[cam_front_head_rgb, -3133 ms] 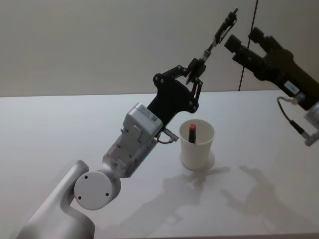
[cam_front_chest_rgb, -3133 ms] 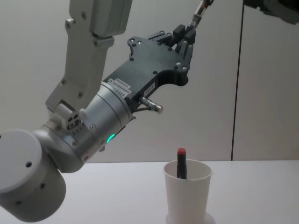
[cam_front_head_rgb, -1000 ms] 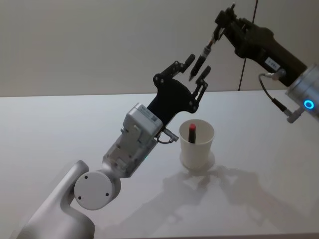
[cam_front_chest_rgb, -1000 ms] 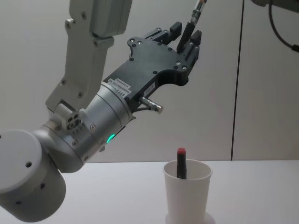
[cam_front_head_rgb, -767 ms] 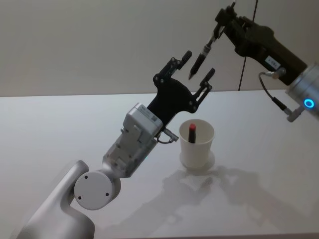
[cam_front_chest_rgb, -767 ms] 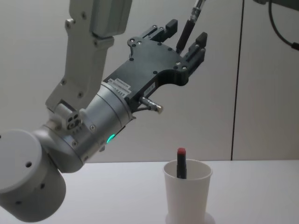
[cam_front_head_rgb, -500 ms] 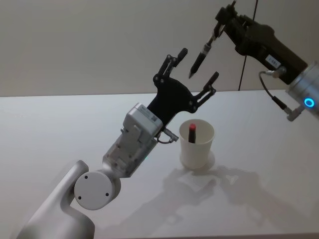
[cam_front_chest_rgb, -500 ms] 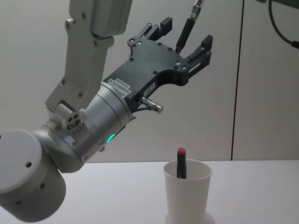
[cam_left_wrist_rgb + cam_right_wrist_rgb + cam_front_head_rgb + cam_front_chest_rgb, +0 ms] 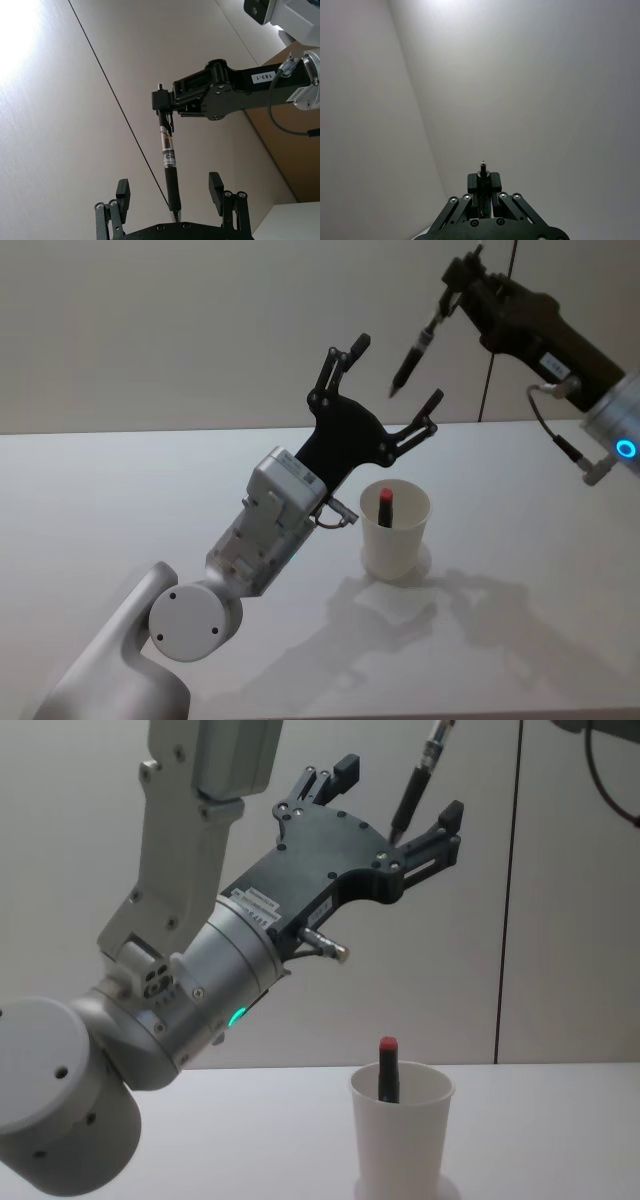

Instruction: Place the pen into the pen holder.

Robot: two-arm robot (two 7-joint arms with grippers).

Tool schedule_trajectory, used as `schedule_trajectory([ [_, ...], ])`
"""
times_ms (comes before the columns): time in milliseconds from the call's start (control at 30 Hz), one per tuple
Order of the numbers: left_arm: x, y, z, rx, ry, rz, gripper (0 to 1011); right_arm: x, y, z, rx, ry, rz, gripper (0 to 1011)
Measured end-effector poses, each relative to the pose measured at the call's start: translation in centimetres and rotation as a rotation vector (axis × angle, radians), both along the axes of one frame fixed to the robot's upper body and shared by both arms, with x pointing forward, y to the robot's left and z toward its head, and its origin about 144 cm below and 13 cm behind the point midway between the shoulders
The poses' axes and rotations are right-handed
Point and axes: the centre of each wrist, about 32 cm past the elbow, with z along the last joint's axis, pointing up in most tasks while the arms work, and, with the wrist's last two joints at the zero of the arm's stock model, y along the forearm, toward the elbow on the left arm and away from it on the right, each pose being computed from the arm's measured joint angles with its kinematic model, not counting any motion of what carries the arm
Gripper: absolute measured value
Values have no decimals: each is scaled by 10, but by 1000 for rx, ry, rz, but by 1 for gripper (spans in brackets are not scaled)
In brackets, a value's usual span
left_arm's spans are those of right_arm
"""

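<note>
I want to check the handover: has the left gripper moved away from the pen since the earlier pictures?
No. Against the pen holder, the left gripper stays put; only its fingers spread, releasing the pen to the right gripper.

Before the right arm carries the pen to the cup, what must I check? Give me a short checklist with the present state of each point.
1. Right gripper is shut on the black pen at its upper end: ok.
2. Left gripper is open, its fingers apart on both sides of the pen and not touching it: ok.
3. White paper cup pen holder stands upright on the white table: ok.
4. Room in the cup: one red-capped marker already leans inside, with free space beside it: ok.
5. Pen is above the cup opening: not ok, it hangs high and tilted, behind the cup.
6. Grip firmness: cannot tell.
</note>
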Motion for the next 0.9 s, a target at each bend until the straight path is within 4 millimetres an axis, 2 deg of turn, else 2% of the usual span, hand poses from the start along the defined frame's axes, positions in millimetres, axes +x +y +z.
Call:
schedule_trajectory([
  [433, 0, 0, 0, 0, 0, 0, 1000, -2, -14, -9, -15, 8, -62, 132],
  [900, 0, 0, 0, 0, 0, 0, 1000, -4, -26, -28, -55, 2, -123, 132],
])
